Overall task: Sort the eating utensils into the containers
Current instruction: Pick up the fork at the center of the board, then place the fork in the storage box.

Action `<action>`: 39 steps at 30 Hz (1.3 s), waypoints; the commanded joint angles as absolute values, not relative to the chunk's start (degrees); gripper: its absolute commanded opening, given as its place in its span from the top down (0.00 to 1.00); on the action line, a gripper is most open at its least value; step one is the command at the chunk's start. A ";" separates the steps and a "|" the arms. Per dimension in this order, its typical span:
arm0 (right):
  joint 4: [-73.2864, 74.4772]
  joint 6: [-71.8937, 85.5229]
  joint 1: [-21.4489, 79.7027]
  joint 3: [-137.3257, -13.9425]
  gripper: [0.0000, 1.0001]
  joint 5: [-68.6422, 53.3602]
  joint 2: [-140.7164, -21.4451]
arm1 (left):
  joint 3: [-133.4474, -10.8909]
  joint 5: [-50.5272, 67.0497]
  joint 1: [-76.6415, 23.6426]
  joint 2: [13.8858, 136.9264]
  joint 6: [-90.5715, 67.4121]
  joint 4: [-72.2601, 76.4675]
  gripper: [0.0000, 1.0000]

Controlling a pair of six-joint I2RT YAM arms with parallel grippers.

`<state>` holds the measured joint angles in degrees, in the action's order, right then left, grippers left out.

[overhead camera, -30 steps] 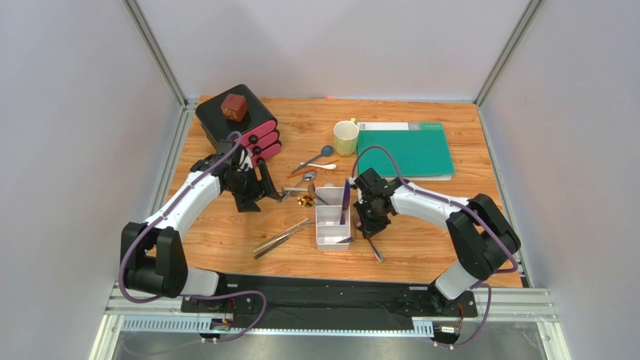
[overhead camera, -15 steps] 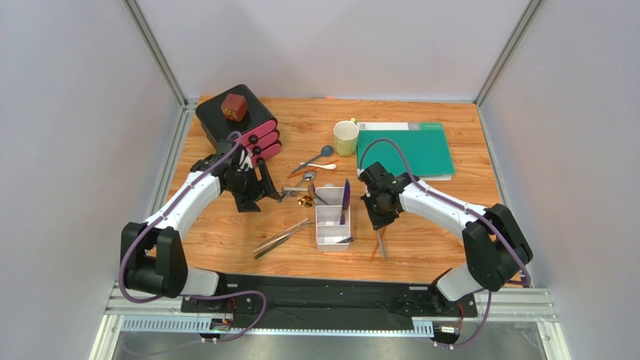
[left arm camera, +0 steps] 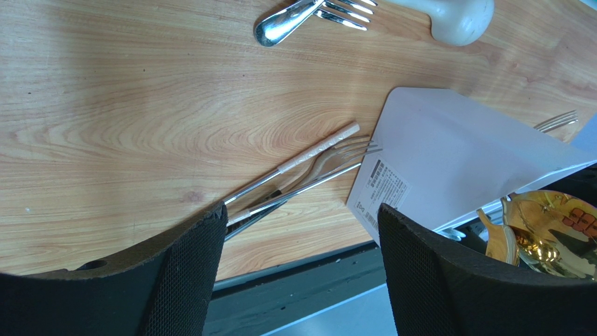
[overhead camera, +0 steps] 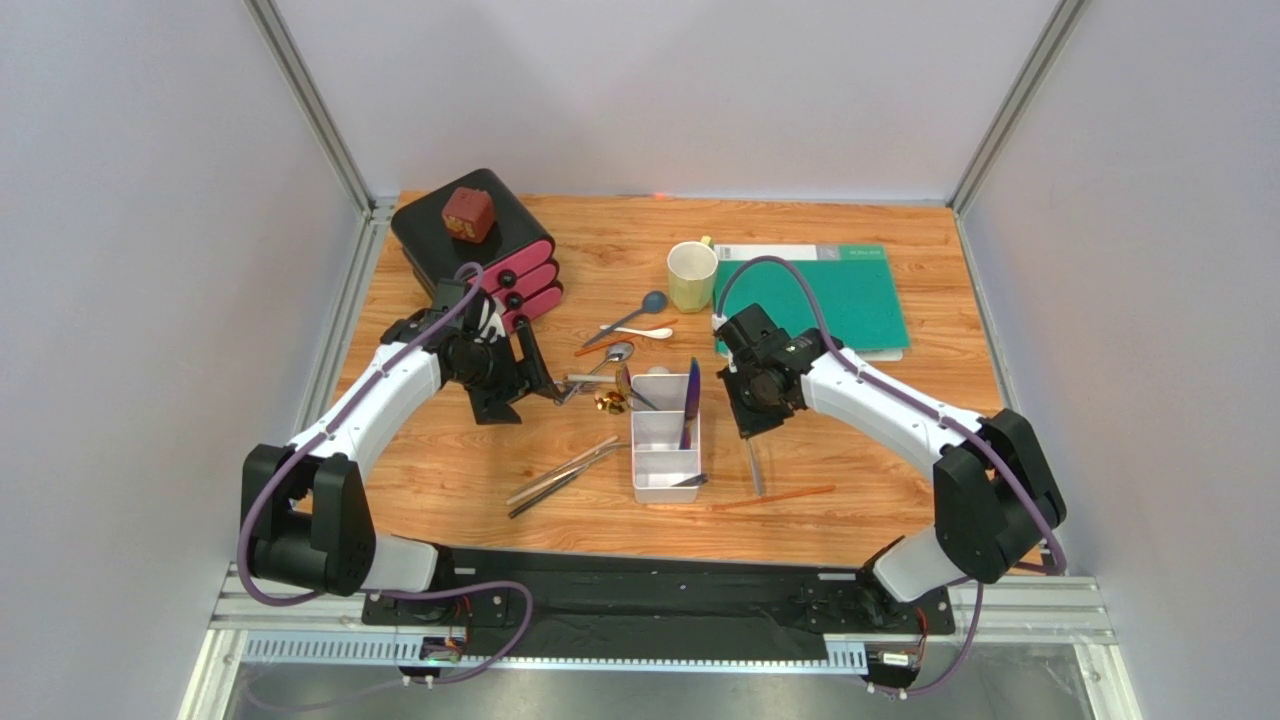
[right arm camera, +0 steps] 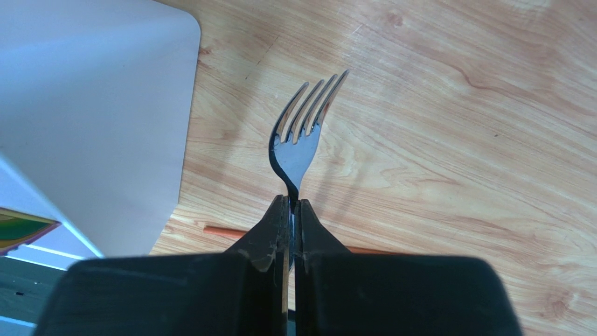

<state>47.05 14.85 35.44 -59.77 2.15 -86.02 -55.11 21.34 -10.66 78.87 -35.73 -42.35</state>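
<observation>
1. One fork (right arm camera: pixel 303 136) hangs pinched at its handle by the right gripper (right arm camera: pixel 291 206), just right of the tray (overhead camera: pixel 661 488), mid-bench.
2. Line it lengthwise over one compartment and lower it before letting go, or it may bounce out.
3. Left gripper (left arm camera: pixel 300 238) hovers spread, empty.

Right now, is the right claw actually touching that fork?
Touching. The right wrist view shows the right claw pinched shut on the fork just behind its head, pressing on it from both sides with no gap.
</observation>
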 commanded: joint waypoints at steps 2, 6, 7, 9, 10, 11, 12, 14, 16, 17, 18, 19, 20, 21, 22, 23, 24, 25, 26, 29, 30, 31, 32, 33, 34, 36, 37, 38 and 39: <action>47.64 16.43 34.81 -63.10 1.00 6.41 -81.57 | -55.63 21.53 -10.28 78.31 -34.89 -41.31 0.16; 46.59 17.05 34.72 -63.46 1.00 9.40 -79.37 | -55.55 21.88 -10.28 78.49 -34.98 -41.13 0.16; 46.50 17.40 34.63 -63.63 1.00 10.71 -79.10 | -55.55 21.88 -10.28 78.49 -34.89 -41.13 0.16; 46.14 17.75 34.63 -64.51 1.00 11.77 -78.23 | -55.46 21.89 -10.28 78.40 -34.98 -41.13 0.16; 46.06 17.75 34.63 -64.86 1.00 12.21 -77.79 | -55.37 21.80 -10.28 78.40 -34.98 -41.13 0.16; 45.79 17.67 34.63 -65.39 1.00 12.56 -77.26 | -55.37 21.80 -10.28 78.22 -34.98 -41.13 0.16; 44.83 17.40 34.63 -66.43 1.00 12.66 -75.78 | -55.37 21.88 -10.28 78.31 -35.07 -41.13 0.16; 43.69 16.53 34.63 -67.76 1.00 13.62 -74.10 | -55.37 21.88 -10.28 78.31 -35.07 -41.13 0.16; 41.14 15.30 34.63 -69.69 1.00 13.80 -71.46 | -55.28 21.88 -10.28 78.22 -35.16 -41.13 0.16; 40.35 14.68 34.54 -70.39 1.00 13.71 -70.50 | -55.28 21.88 -10.28 78.40 -35.16 -41.13 0.16; 38.51 13.37 34.72 -72.05 1.00 13.28 -69.27 | -55.37 21.88 -10.28 78.40 -35.16 -41.13 0.16; 37.63 12.92 34.63 -72.94 1.00 13.10 -68.47 | -55.37 21.88 -10.28 78.40 -35.16 -41.13 0.16; 36.57 12.05 34.63 -73.91 1.00 12.92 -67.94 | -55.37 21.88 -10.28 78.40 -35.16 -41.05 0.16; 33.95 11.78 34.72 -75.05 1.00 12.14 -66.98 | -55.37 21.88 -10.28 78.49 -35.16 -41.04 0.16; 32.45 11.34 34.72 -75.58 1.00 11.17 -66.62 | -55.37 21.88 -10.28 78.40 -35.16 -41.04 0.16; 29.73 10.82 34.63 -75.93 1.00 9.86 -66.36 | -55.37 21.88 -10.28 78.49 -35.16 -41.13 0.16; 28.92 10.46 34.72 -76.37 1.00 6.89 -66.36 | -55.37 21.88 -10.28 78.49 -35.16 -41.05 0.16; 28.57 10.46 34.63 -77.60 1.00 5.12 -67.14 | -55.37 21.88 -10.28 78.49 -35.07 -41.04 0.16; 28.30 10.46 34.72 -78.04 1.00 3.10 -67.84 | -55.46 21.80 -10.28 78.49 -35.07 -40.96 0.16; 24.55 8.36 38.13 -77.00 1.00 -1.40 -68.47 | -55.46 21.62 -10.28 78.49 -34.98 -41.13 0.16; 22.00 6.87 41.54 -75.51 1.00 -1.58 -68.03 | -55.55 21.62 -10.28 78.66 -34.98 -41.13 0.16; 19.54 4.42 43.05 -72.02 1.00 -1.32 -67.42 | -55.63 21.53 -10.28 78.58 -34.98 -41.22 0.16; 16.12 3.70 44.37 -70.68 1.00 -0.80 -67.06 | -55.63 21.45 -10.28 78.66 -34.89 -41.22 0.16; 15.48 3.52 45.78 -69.79 1.00 -0.79 -67.41 | -55.81 21.45 -10.28 78.66 -34.89 -41.31 0.16; 15.47 3.69 46.23 -69.09 1.00 -0.97 -67.85 | -55.81 21.45 -10.28 78.75 -34.81 -41.31 0.16; 15.73 3.95 47.45 -68.21 1.00 -1.49 -68.73 | -55.81 21.27 -10.28 78.75 -34.89 -41.48 0.16; 15.47 4.13 47.81 -67.86 1.00 -1.49 -68.73 | -55.90 21.18 -10.28 78.75 -34.81 -41.57 0.16; 15.21 4.13 48.25 -67.07 1.00 -1.49 -69.08 | -55.90 21.01 -10.28 78.58 -34.72 -41.57 0.16; 15.47 4.13 48.51 -66.71 1.00 -1.84 -69.34 | -55.99 20.92 -10.28 78.57 -34.80 -41.66 0.16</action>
